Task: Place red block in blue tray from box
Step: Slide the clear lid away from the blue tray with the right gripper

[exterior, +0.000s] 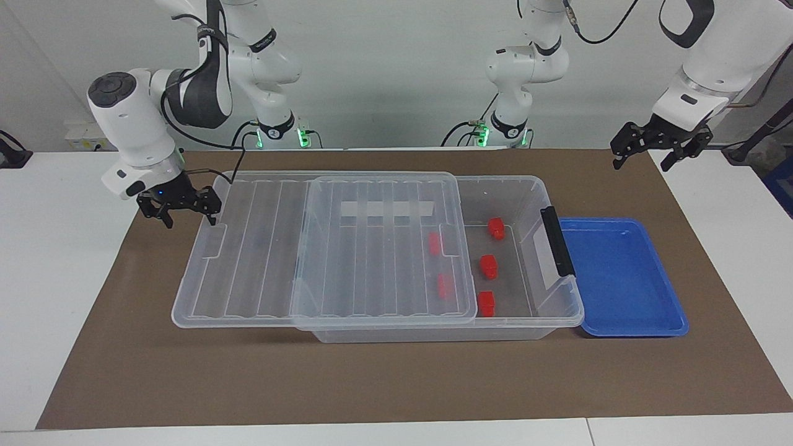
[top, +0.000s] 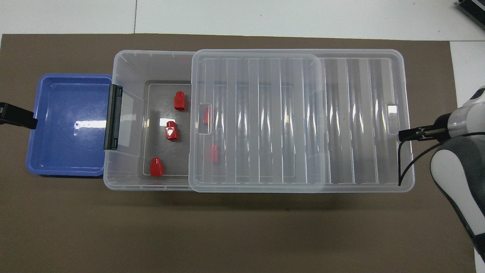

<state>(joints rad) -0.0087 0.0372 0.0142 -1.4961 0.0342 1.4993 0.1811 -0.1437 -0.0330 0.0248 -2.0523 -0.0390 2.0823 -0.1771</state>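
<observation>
now you see the right gripper [exterior: 179, 209] open at the lid [exterior: 322, 248] edge; left gripper [exterior: 658, 150] waits open above the blue tray.

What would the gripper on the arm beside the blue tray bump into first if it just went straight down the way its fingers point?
Probably the blue tray. The left gripper hangs open, fingers pointing down, high above the blue tray. Nothing else shows under it, though depth is hard to judge.

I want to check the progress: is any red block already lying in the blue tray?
No, the blue tray holds nothing, and every red block visible is inside the box.
</observation>
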